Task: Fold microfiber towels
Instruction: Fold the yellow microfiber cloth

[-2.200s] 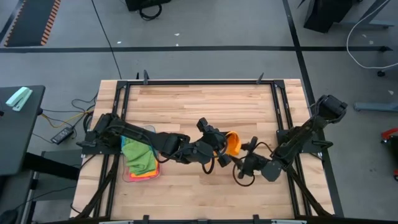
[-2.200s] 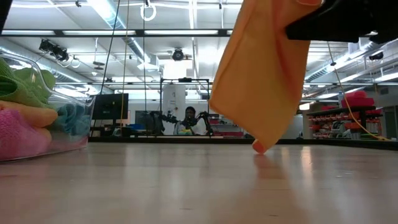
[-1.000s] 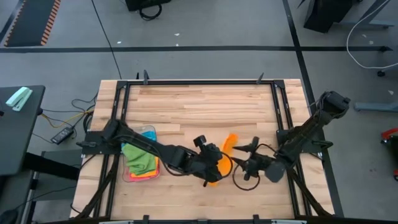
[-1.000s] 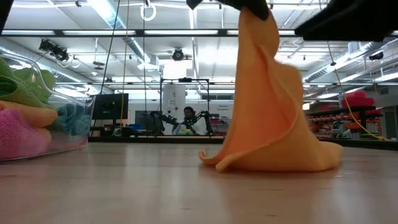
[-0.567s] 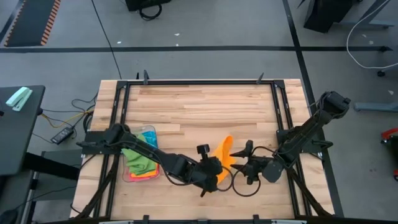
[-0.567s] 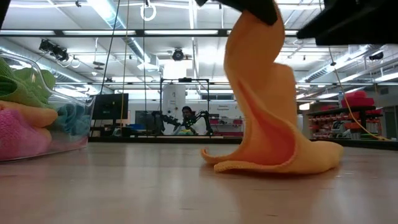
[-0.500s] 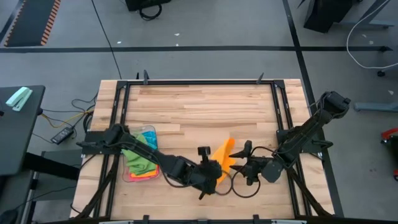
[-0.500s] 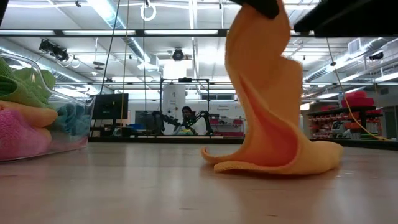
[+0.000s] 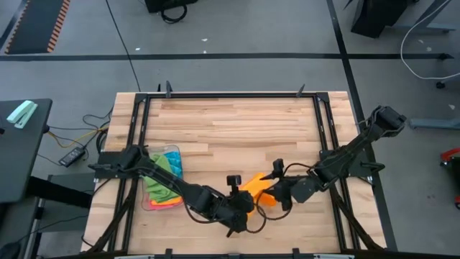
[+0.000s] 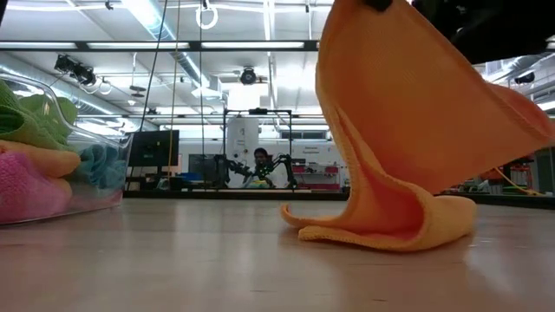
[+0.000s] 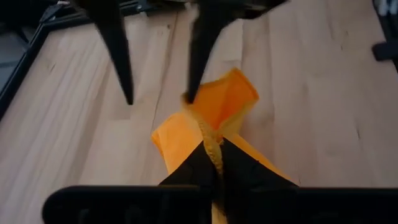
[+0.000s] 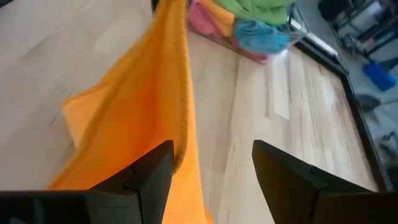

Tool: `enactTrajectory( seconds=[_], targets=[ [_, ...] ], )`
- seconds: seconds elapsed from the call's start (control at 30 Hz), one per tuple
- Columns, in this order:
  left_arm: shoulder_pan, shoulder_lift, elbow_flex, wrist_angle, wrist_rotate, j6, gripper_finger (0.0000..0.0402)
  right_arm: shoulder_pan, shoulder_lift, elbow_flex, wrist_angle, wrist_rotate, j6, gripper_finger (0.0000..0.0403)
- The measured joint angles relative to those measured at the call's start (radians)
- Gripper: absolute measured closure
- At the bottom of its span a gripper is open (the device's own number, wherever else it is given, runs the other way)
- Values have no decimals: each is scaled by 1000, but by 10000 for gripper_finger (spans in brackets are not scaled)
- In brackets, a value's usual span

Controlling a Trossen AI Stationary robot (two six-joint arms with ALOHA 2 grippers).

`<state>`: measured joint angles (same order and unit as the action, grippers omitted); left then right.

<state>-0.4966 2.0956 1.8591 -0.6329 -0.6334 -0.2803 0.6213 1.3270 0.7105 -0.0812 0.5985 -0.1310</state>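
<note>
An orange microfiber towel (image 10: pixel 390 130) rises from the wooden table at its near middle. My left gripper (image 11: pixel 214 155) is shut on the towel's top, seen in the high view near the front edge (image 9: pixel 241 203). My right gripper (image 12: pixel 211 168) stands open just right of the towel (image 9: pixel 257 188). One of its fingers (image 11: pixel 196 56) has its tip at the towel's raised corner (image 11: pixel 233 93). The other finger is clear of the cloth. More microfiber towels, green, blue, pink and orange (image 9: pixel 162 180), lie heaped in a clear tray. My left gripper pinches the orange towel's hemmed edge (image 11: pixel 210 138) between its two fingers, which slant down from the table's left. The cloth is bunched there. The towel hangs from the fingers, and its lower part (image 10: pixel 381 232) lies folded on the table. My right gripper has one fingertip beside the towel's edge (image 12: pixel 183 118); whether it touches I cannot tell.
The clear plastic tray (image 9: pixel 146 203) stands at the table's left side, and also shows in the low view (image 10: pixel 82 178). A black metal frame (image 9: pixel 230 94) runs around the table. Bare wood lies across the far half.
My left gripper has moved toward the near edge and well down, still shut on the towel. My right gripper has hardly changed its place. The towel has been lowered, and its lower part now lies folded on the table.
</note>
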Motion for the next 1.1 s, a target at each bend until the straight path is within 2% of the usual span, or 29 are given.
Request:
enactTrajectory(
  seconds=[0.17,0.4,0.5,0.77,0.93,1.1],
  targets=[
    [17,0,0,-1,-2,-75,392,22,0,0,-31,-9,109,175],
    [24,-9,0,4,-13,-126,378,53,12,0,-218,8,311,176],
    [25,-13,0,-1,-35,-128,387,59,22,0,-284,14,382,175],
    [28,-41,0,-17,-38,-143,383,142,4,0,-320,47,393,175],
    [28,-66,1,-7,-47,-153,393,193,-14,1,-323,60,394,175],
    [28,-71,1,-6,-47,-170,383,216,-13,1,-351,63,420,175]
  ],
)
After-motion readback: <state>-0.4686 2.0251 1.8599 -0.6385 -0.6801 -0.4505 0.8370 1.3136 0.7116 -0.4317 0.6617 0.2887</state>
